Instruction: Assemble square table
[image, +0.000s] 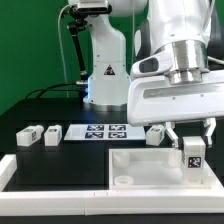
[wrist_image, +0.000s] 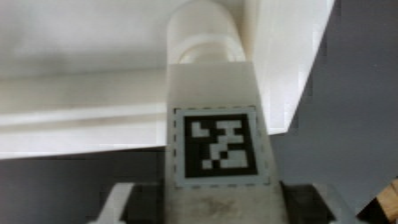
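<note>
White arm (image: 170, 50) filling the exterior view's right, reaching down over a black worktop (image: 80, 150). On that worktop, toward the near right of the exterior view, the square top (image: 135, 152) of the table: white, tray-like, with a raised rim, lying flat. Along the near edge at the exterior view's left, a long low white border rail (image: 50, 172), just beside the square top. Behind the square top, toward the middle, the marker board (image: 107, 130), flat and apart from the far rim.

Below the arm's bulky white wrist housing, the tool (image: 191, 140), clenched on a white held leg (image: 192, 152), one finger at each side. Upright, black-and-white tag facing the camera, over the part of the square top toward the exterior view's right. In the wrist view, the same held leg (wrist_image: 217, 130) running away from the tool (wrist_image: 217, 205), tag facing the lens, rounded far end against the pale square top (wrist_image: 89, 60). Contact between leg end and top: cannot tell.

Three more legs loose on the worktop. Leftmost leg (image: 27, 137) and second leg (image: 50, 133) side by side at the exterior view's left of the marker board. Third leg (image: 156, 134) just beside the marker board on its other side, behind the far rim.
</note>
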